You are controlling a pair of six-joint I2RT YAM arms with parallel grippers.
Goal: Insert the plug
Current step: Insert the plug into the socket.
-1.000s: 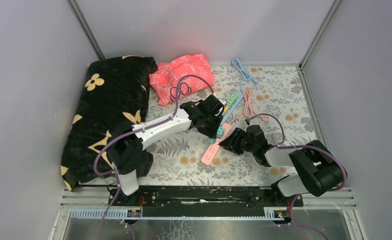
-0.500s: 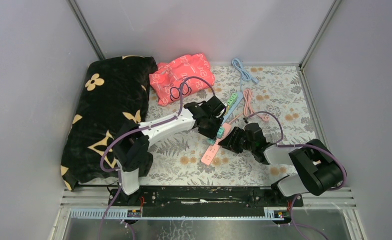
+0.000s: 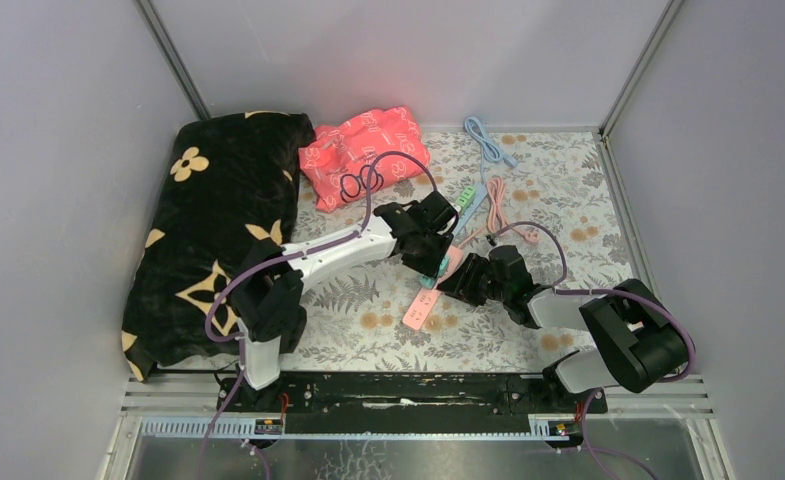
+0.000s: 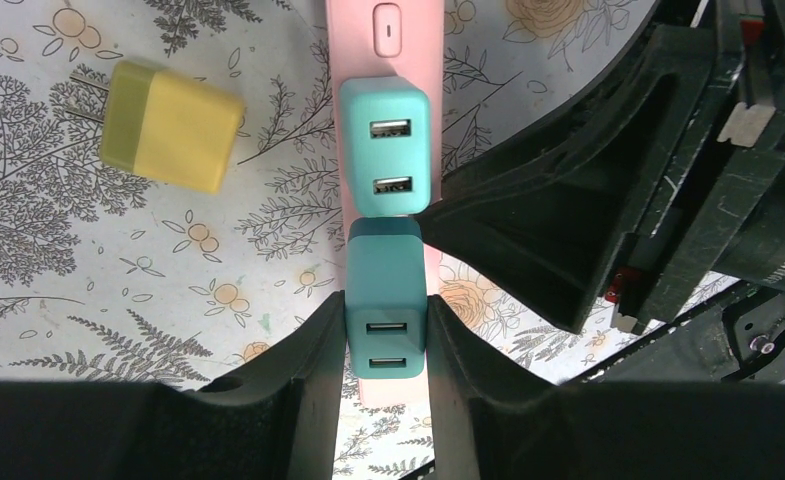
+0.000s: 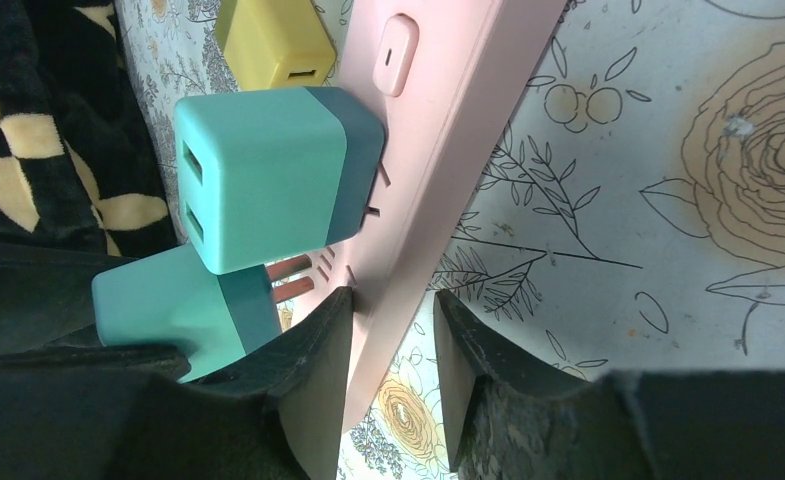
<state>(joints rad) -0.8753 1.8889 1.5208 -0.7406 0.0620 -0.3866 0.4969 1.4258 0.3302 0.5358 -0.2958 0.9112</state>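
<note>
Left end effector (image 4: 386,318) grips teal plug (image 4: 386,285) | right end effector (image 5: 391,305) part open at strip's edge

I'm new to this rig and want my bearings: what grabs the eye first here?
At table centre, the left end effector pinches a teal charger over the pink power strip, prongs partly out, beside a second teal charger on the strip. The right end effector is part open at the strip's edge; a yellow charger lies loose nearby.
</note>
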